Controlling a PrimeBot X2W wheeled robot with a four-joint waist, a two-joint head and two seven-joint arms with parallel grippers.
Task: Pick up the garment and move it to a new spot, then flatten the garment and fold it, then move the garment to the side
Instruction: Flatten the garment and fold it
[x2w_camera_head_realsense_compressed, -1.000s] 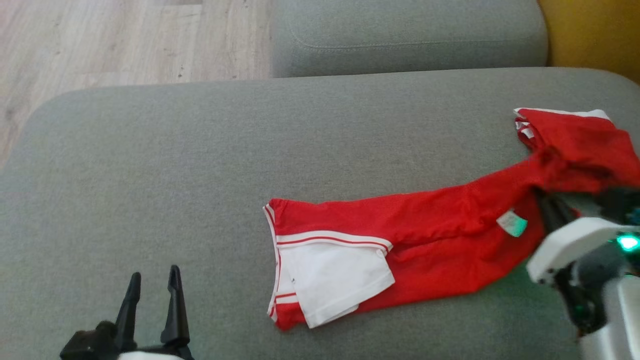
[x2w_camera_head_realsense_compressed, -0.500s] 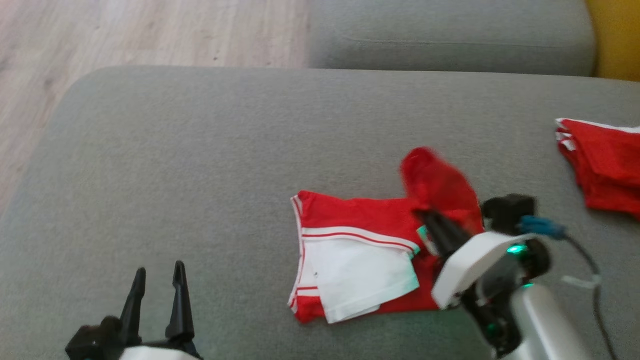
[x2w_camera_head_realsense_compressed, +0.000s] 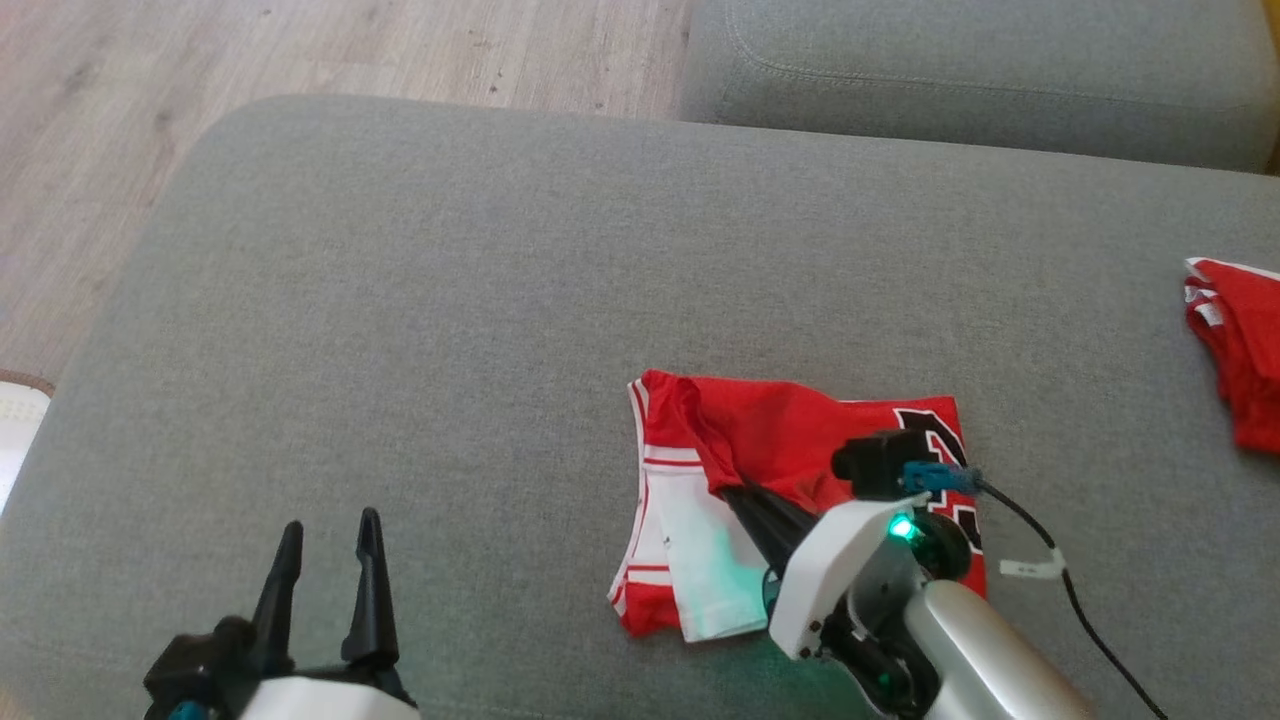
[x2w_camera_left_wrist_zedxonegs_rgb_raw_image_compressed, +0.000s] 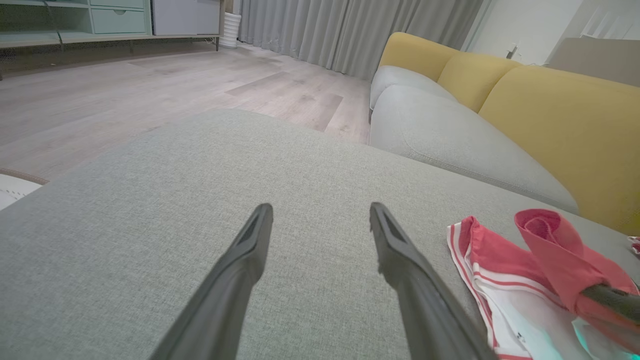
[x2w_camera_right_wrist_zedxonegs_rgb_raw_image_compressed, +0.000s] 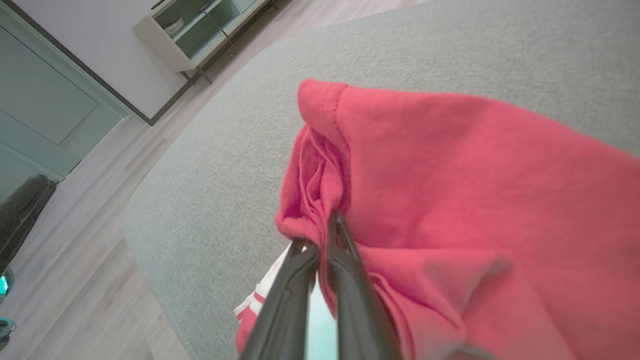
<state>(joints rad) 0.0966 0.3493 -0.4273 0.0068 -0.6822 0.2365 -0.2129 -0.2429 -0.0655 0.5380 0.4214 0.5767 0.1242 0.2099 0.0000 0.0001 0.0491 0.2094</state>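
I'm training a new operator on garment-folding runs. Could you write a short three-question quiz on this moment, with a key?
1. True or false: the right gripper is shut on a fold of the red garment.
2. The left gripper is: A) open and holding nothing, over the grey cushion; B) shut on the garment; C) pressing on the floor.
3. What lies at the head view's right edge, apart from the gripped garment?

Key: 1 true. 2 A. 3 a second red garment, lying on the same cushion.
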